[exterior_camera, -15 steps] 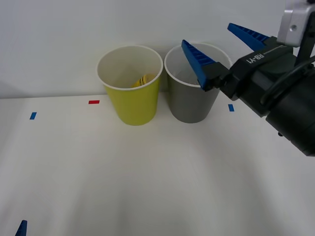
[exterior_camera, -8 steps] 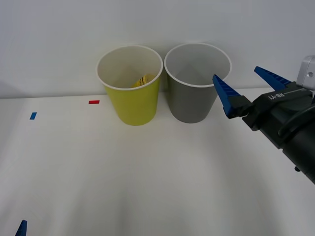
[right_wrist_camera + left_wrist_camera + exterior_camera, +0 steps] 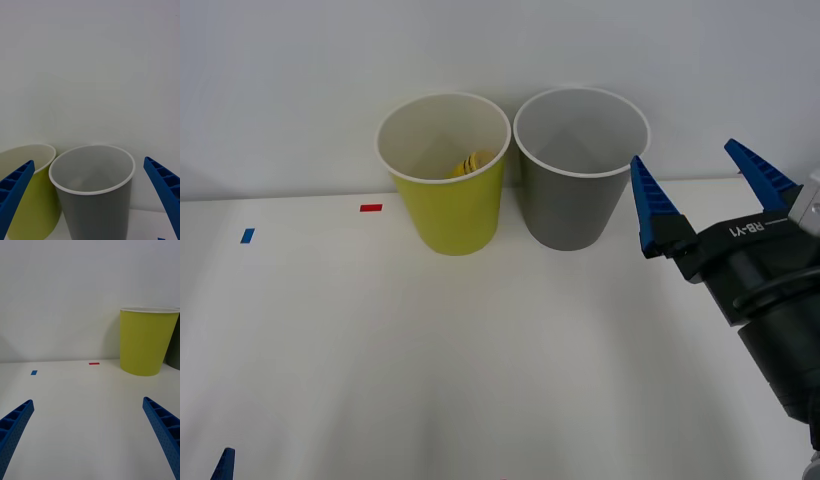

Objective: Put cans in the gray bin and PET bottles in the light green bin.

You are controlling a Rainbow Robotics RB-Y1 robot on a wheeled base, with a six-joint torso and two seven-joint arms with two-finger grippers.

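Bins: two tapered round bins stand side by side at the back of the white table (image 3: pixel 480 380), against the pale wall, nearly touching at their rims.
Light green bin (image 3: pixel 445 175): upright, on the robot's left of the pair, white rim, white inside; the left wrist view shows its yellow-green wall from the side, resting flat on the table.
Gray bin (image 3: pixel 580 170): upright, on the robot's right of the pair, white rim, pale inside; in the right wrist view its mouth lies between the two blue fingers, and what can be seen of its inside is bare.
Right gripper (image 3: pixel 705 185): held above the table just to the right of the gray bin, near its rim but apart from it, pointing toward the wall; its blue ribbed fingers are spread wide with nothing between them.
Left gripper (image 3: pixel 90 438): held well above the near left part of the table, well apart from both bins; its fingers sit at the two lower corners of the left wrist view, spread wide and holding nothing.
PET bottle (image 3: pixel 472 163): lies inside the light green bin, against the wall nearest the gray bin; a bit of yellow label with black print shows above the rim line.
Tape marks: a small red strip (image 3: pixel 371 208) and a small blue strip (image 3: pixel 247 235) lie flat on the table to the left of the light green bin.
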